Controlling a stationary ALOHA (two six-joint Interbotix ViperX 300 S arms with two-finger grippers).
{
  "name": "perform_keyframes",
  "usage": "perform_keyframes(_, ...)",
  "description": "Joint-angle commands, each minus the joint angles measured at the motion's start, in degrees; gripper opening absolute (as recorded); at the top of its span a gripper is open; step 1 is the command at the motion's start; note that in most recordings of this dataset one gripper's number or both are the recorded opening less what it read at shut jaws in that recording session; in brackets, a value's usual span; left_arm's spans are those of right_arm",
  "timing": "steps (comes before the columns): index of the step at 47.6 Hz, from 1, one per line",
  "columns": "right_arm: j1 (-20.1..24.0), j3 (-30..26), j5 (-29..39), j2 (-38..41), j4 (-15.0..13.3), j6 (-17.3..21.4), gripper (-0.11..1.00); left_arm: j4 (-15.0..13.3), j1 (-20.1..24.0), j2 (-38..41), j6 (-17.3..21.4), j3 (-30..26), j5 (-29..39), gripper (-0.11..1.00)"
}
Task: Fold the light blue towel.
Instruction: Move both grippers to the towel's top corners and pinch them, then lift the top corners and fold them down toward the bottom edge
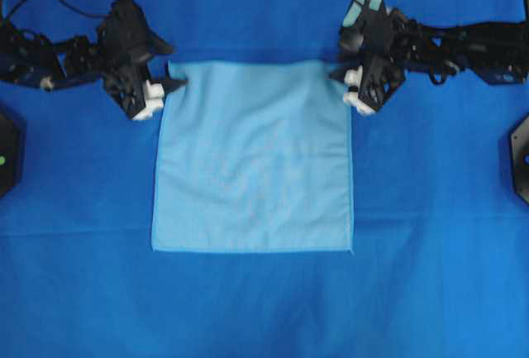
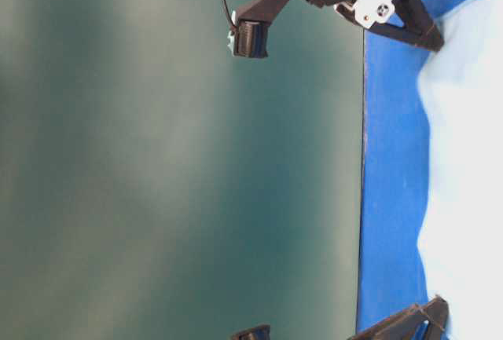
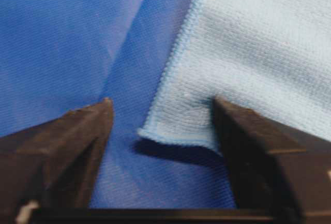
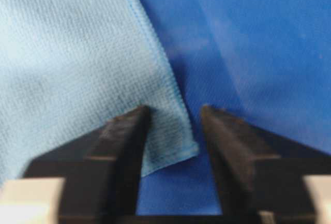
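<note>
The left end effector (image 1: 163,93) sits at the towel's far-left corner, jaws parted and straddling that corner: in the left wrist view one finger (image 3: 77,141) is on the table (image 1: 83,292) cover, the other on cloth, nothing pinched yet. The right end effector (image 1: 357,89) mirrors it at the far-right corner, jaws part open astride the hem. From both, the light blue towel (image 1: 252,159) spreads flat toward 6 o'clock in the overhead view. Each arm is nearest its own corner, so folding likely means drawing both corners toward 6 o'clock

The left hand (image 3: 161,107) straddles the light blue towel's (image 3: 248,43) corner, fingers apart.
</note>
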Motion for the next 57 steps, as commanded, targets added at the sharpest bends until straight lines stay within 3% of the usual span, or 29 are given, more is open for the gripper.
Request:
perform_keyframes(1,0.0,-0.7,0.0,-0.35,-0.18,-0.18,0.42,-0.09,0.09,0.0,0.26,-0.44,2.64,0.64)
perform_keyframes(8,0.0,-0.79,0.35,-0.35,-0.09,-0.62,0.03,0.0,-1.49,-0.26,0.26,-0.26,5.27,0.27)
perform_keyframes(14,0.0,-0.79,0.44,-0.35,-0.09,-0.62,0.03,0.0,-2.29,-0.97,0.7,-0.18,6.94,0.03)
perform_keyframes(24,0.0,-0.7,0.79,-1.41,-0.09,-0.35,0.03,0.0,-2.37,-3.96,2.55,-0.62,11.25,0.03)
perform_keyframes(36,0.0,-0.35,5.19,-8.53,-0.09,-0.18,0.03,0.0,-2.29,-13.89,6.24,-2.55,19.6,0.03)
perform_keyframes(49,0.0,0.26,5.63,-10.55,0.0,0.26,0.02,0.0,-1.32,-16.7,7.21,-1.93,20.13,0.03)
perform_keyframes(57,0.7,0.26,7.03,-10.81,0.09,0.44,0.03,0.0,-2.9,-16.79,6.24,-1.49,20.48,0.03)
